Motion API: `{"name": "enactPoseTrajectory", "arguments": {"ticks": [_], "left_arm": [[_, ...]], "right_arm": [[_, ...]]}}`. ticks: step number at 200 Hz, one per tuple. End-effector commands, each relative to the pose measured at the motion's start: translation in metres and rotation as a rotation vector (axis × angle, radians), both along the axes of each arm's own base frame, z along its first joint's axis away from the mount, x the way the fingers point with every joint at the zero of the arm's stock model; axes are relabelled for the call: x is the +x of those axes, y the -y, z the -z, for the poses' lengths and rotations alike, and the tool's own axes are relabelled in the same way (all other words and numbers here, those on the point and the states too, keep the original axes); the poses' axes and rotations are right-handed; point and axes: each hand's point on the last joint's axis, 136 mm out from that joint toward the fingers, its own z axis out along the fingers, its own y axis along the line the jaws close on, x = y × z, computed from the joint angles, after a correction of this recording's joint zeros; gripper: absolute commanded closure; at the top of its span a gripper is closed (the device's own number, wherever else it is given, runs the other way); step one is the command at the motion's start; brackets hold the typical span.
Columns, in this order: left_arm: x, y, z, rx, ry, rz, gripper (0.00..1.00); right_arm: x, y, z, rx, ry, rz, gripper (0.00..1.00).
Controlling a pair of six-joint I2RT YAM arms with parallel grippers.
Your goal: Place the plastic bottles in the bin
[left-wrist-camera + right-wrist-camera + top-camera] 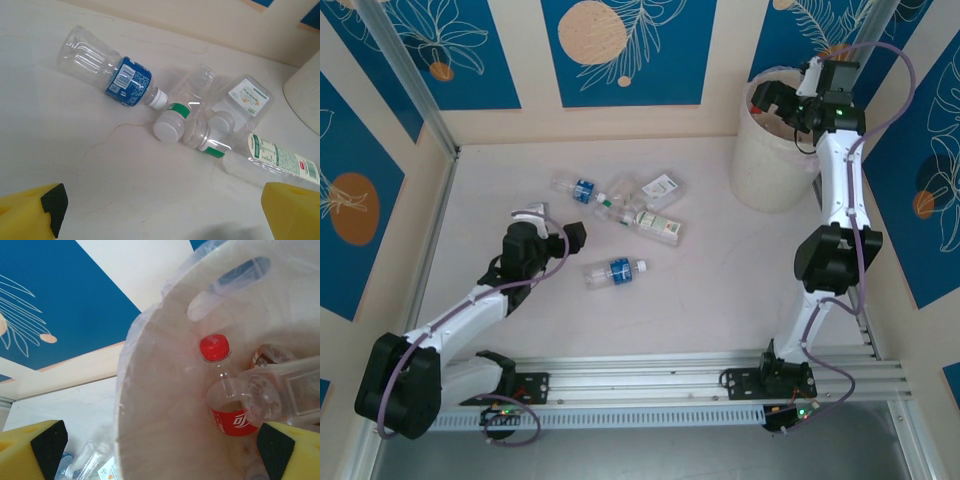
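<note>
At upper right of the top view, right gripper (778,100) above the mouth of the bin (760,170) — fingers spread wide, nothing between them. Inside the bin, red-capped bottle (222,390) leaning on the wall, with more clear bottles beside it at the right. Left of centre, left gripper (533,214) low over the table (720,290), also wide and empty. In the middle, cluster of plastic bottles (630,205) lying flat; blue-labelled bottle (616,270) apart from them, lower in the frame
</note>
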Motion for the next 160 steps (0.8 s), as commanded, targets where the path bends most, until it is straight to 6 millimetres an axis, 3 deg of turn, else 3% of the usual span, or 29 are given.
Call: {"name": "enactPoseTrajectory", "arguments": {"ticks": [1, 36, 113, 160], "left_arm": [[-0.001, 0.015, -0.004, 0.056, 0.025, 0.135, 0.0], [-0.01, 0.041, 0.01, 0.078, -0.01, 0.307, 0.0], [-0.026, 0.065, 0.027, 0.273, 0.024, 0.475, 0.0], [-0.047, 0.076, 0.025, 0.348, 0.076, 0.627, 0.0]], "right_arm": [[-0.013, -0.003, -0.036, -0.008, 0.099, -0.008, 0.01], [-0.029, -0.011, -0.043, 0.011, 0.129, -0.024, 0.01], [-0.07, -0.014, -0.054, -0.003, 0.199, -0.003, 0.01], [-0.118, -0.04, -0.064, 0.041, 0.288, -0.035, 0.01]]}}
